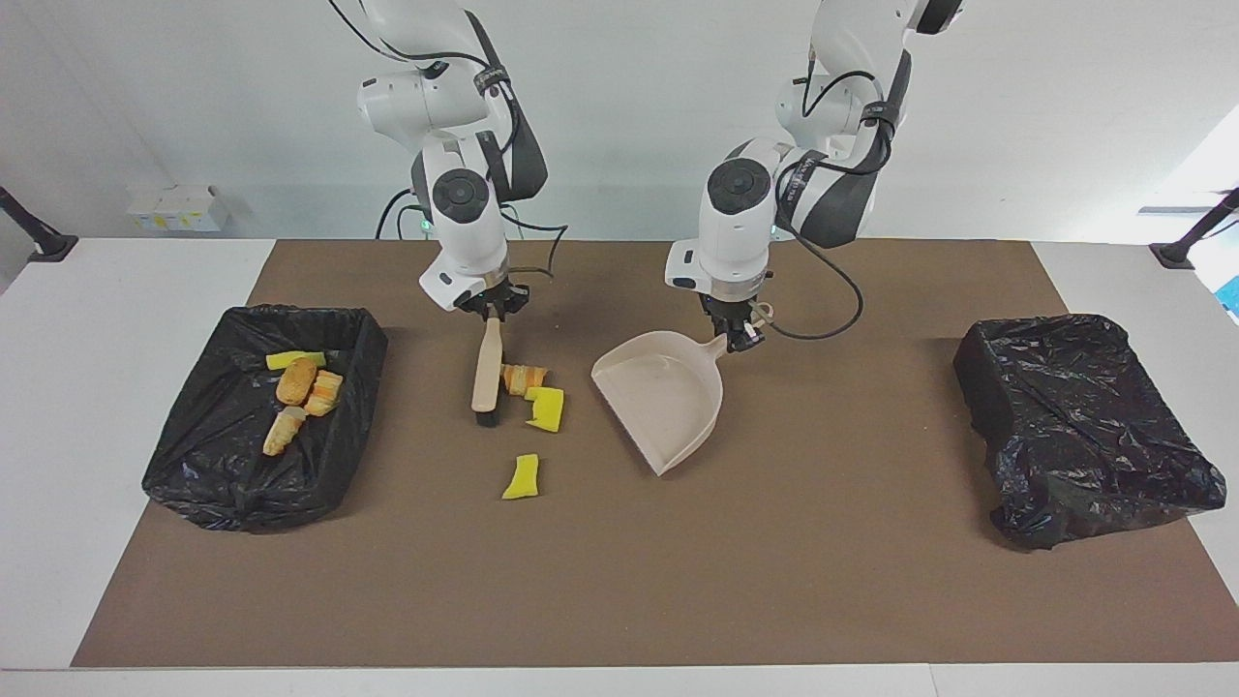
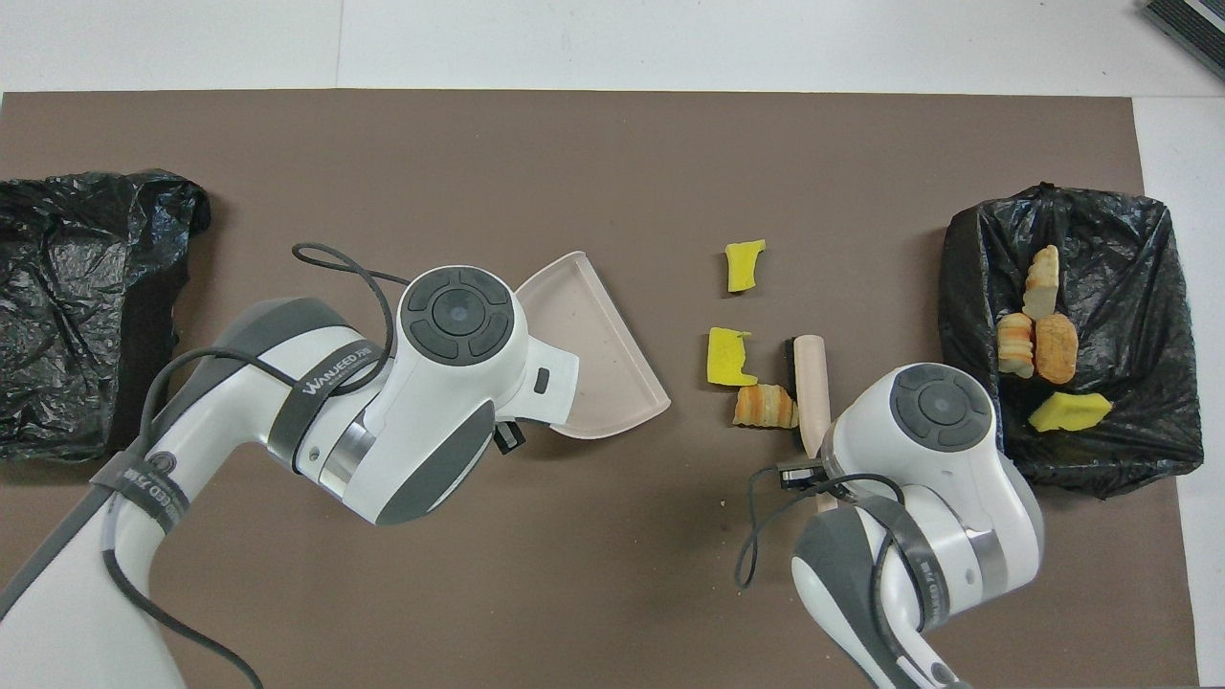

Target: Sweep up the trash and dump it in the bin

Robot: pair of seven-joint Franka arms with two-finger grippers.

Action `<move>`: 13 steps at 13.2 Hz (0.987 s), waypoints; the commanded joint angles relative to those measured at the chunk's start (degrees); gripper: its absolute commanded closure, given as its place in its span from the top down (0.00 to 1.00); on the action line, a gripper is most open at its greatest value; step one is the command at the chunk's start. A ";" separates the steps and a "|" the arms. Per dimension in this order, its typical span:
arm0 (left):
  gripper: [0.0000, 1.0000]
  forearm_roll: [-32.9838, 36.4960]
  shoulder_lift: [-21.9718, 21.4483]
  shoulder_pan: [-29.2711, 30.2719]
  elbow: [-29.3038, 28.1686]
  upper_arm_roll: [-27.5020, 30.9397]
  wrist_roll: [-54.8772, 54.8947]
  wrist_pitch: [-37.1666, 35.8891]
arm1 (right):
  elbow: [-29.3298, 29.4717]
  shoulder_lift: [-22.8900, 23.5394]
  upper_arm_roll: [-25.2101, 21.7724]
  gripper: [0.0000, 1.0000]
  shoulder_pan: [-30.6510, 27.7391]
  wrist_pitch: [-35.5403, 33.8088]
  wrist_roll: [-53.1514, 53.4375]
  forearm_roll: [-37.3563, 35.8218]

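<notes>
My right gripper [image 1: 492,310] is shut on the handle of the beige brush [image 1: 487,366], whose black bristles touch the mat beside a tan bread lump [image 1: 525,378] of trash. A yellow sponge bit [image 1: 545,408] touches that lump. Another sponge bit [image 1: 523,476] lies alone, farther from the robots. My left gripper [image 1: 740,336] is shut on the handle of the beige dustpan [image 1: 663,397], and the pan's open edge faces the trash. Several more pieces [image 1: 295,382] lie in the black-lined bin [image 1: 194,455] at the right arm's end. From above I see brush [image 2: 810,378], lump [image 2: 764,406] and dustpan [image 2: 593,354].
A second black-lined bin [image 1: 1084,426] sits at the left arm's end of the brown mat [image 1: 619,581]. Cables hang from both wrists. In the overhead view both wrists cover their own grippers.
</notes>
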 commanded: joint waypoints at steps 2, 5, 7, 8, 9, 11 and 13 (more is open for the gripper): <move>0.00 0.90 -2.09 0.05 -3.54 0.15 6.10 1.00 | 2.90 3.34 0.11 0.00 1.84 1.10 6.46 5.69; 0.00 0.90 -1.30 -0.30 -4.33 0.07 8.49 3.38 | 4.30 4.66 0.20 0.00 4.55 1.63 7.00 7.02; 0.00 0.90 -1.30 -0.13 -5.91 0.07 8.92 5.40 | 5.87 6.06 0.11 0.00 7.36 1.90 8.32 7.28; 0.00 0.90 -1.21 -0.30 -6.53 0.07 8.93 5.93 | 7.10 6.77 0.11 0.00 8.33 1.72 8.67 7.54; 0.00 0.90 -0.78 -0.39 -7.23 0.07 8.84 6.72 | 8.77 7.29 0.20 0.00 8.86 0.68 9.11 7.98; 0.00 0.81 -0.42 -0.30 -7.94 0.07 8.84 7.78 | 11.15 7.83 0.11 0.00 8.87 -1.78 9.90 7.98; 0.00 0.81 -0.33 -0.12 -8.46 0.07 8.84 8.48 | 13.78 7.21 -0.23 0.00 7.56 -5.82 9.20 7.90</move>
